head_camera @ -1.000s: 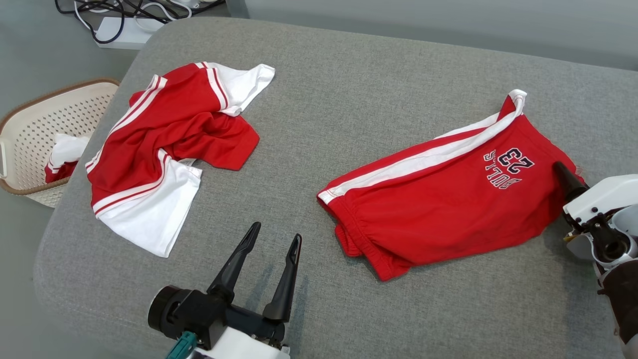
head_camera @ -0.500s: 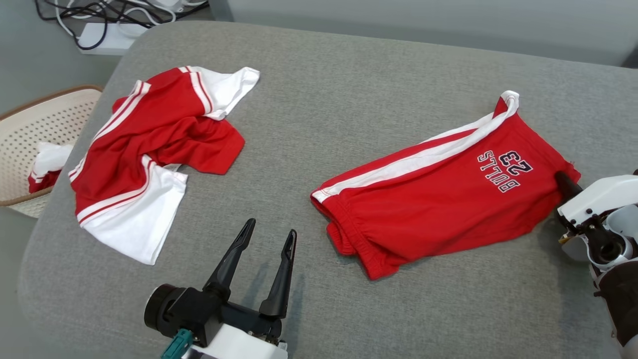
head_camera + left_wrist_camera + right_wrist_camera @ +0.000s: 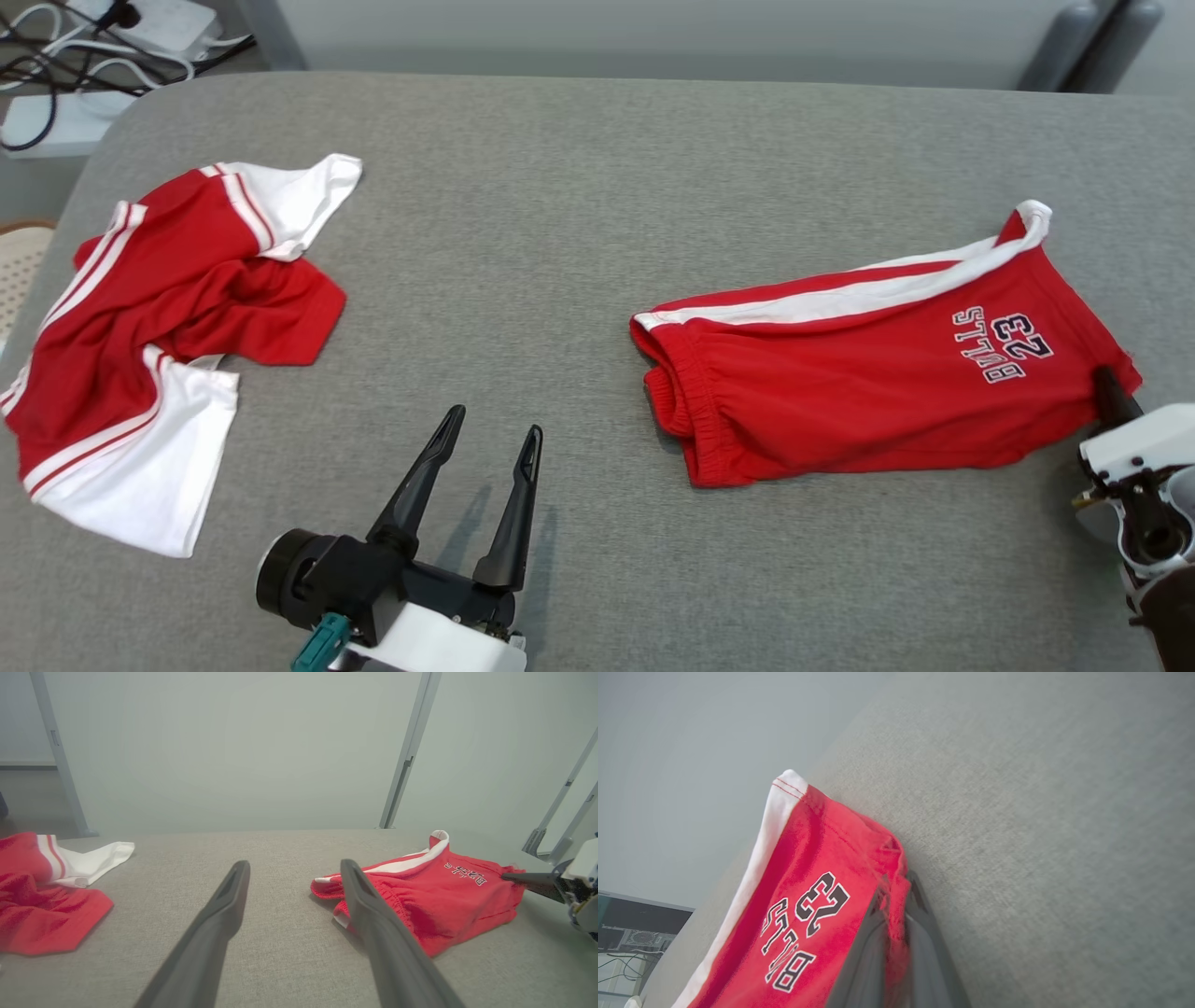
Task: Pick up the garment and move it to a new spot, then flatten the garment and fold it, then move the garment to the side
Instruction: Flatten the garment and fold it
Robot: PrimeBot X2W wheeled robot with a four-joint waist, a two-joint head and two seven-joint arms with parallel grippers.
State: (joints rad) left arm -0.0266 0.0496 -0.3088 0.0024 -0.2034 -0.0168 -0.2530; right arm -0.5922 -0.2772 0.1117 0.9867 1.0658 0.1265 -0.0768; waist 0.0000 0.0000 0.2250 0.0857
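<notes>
A broad, grey, fabric-covered padded surface (image 3: 579, 159) was seen to carry everything. On its right half a pair of red shorts (image 3: 840, 392), of soft knit cloth with a white side stripe and a dark "BULLS 23" print, was laid out mostly flat. The gathered waistband was turned toward the middle and the leg hem toward the right edge. Well apart from it, on the left half, a crumpled red-and-white jersey top (image 3: 159, 289) was heaped.

The left gripper (image 3: 496, 421) was held low over bare cover near the front edge, its two long dark fingers spread wide with nothing between them. The right gripper (image 3: 1108, 392) was closed tight on the near right corner of the shorts. A thin fold of red hem was pinched between its fingers, as was shown from the right wrist.

The pick-up step was judged to be in hand, with the lift not yet made. Several failures could be expected from here. Because only a narrow margin of hem was caught, the cloth could be pulled free once its weight was taken. If only one layer had been gripped, which could not be told, the shorts could be opened and twisted in the lift. Were they dragged instead of raised, they could be bunched on the rough cover. Were they carried far left, they could be dropped onto the jersey top.
</notes>
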